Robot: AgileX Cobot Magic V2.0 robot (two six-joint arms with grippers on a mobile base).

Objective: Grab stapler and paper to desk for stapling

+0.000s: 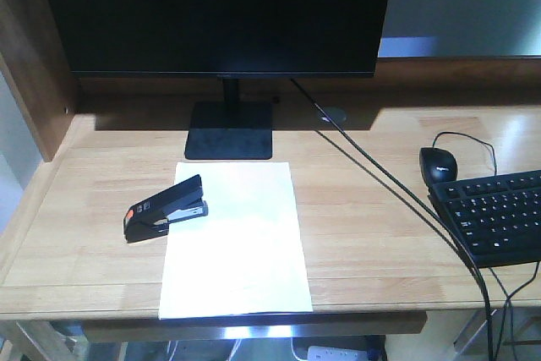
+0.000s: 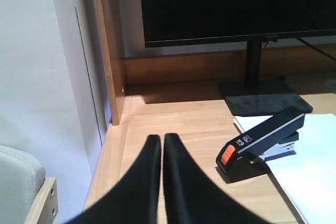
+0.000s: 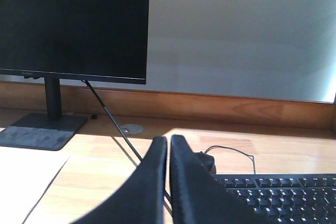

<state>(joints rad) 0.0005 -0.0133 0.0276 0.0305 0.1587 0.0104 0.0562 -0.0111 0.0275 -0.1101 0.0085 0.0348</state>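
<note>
Trouble is lying mainly with the small black stapler with the orange-red patch at its rear (image 1: 166,207): it is sitting with its front over the left edge of the plain white rectangular sheet of paper (image 1: 235,238), so I judge any nudge could be dragging the sheet askew or off the near edge, which the paper is already reaching. The left tool (image 2: 161,141) is held back in front of the desk, short of the stapler, fingers pressed together and holding nothing; reaching in closed like that, it would be pushing rather than gripping. The right tool (image 3: 169,141) is likewise closed and empty, held back in front of the desk, short of the black keyboard (image 1: 497,216) and the black mouse (image 1: 438,163), whose cables (image 1: 397,183) could be snagging it.

The wide light-wood plank desk (image 1: 372,234) is lying flat and smooth, offering the sheet little friction, I expect. A black monitor on a square stand (image 1: 228,128) is standing just behind the paper, with a wooden side panel (image 2: 110,56) and pale wall closing in the left.
</note>
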